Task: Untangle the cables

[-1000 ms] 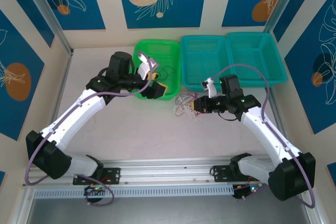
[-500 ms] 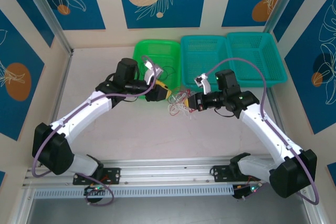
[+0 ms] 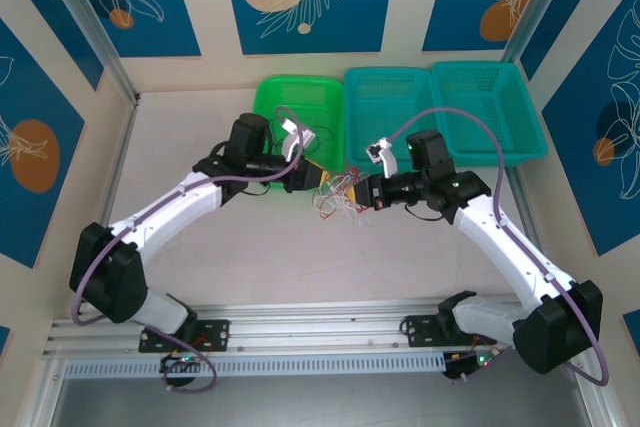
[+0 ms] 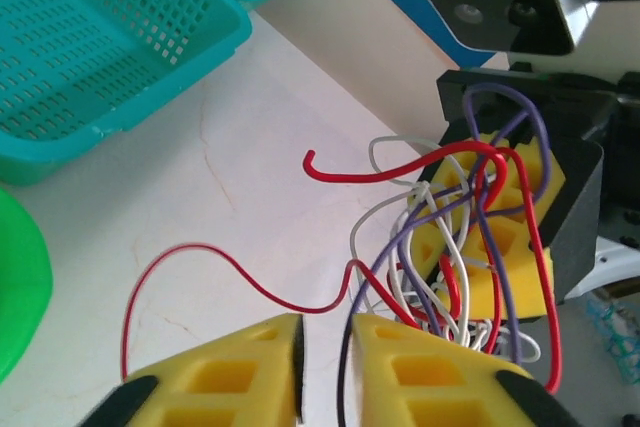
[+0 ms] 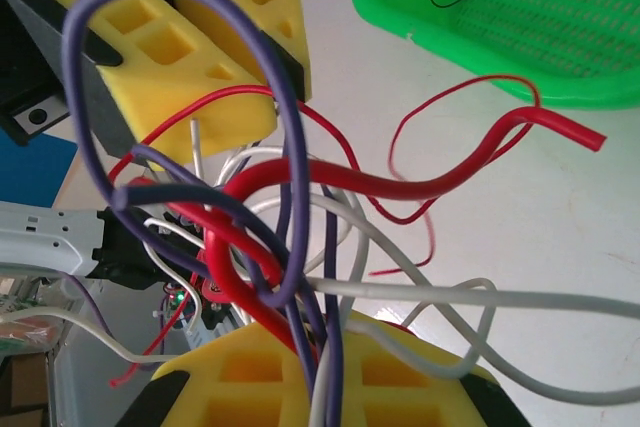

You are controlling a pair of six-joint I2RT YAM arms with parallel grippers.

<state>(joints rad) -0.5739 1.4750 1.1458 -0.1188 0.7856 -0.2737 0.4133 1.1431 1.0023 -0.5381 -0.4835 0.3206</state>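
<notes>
Cables (image 5: 420, 187): likely light, springy, snag-prone; clamped in right gripper (image 5: 325, 359); hold of left gripper (image 4: 325, 347) indeterminate; best pinched singly just ahead.

Top camera looks steeply down from above the near edge over the pale counter (image 3: 250, 247); close wrist cameras face each other, left seeing the right yellow-padded tool (image 4: 450, 209), right seeing the left tool (image 5: 255, 87); all share the thin red, white and purple cables (image 3: 338, 202).

left pincer (image 4: 325, 339) cut off at bottom edge, cables (image 3: 338, 201) too small to separate
</notes>
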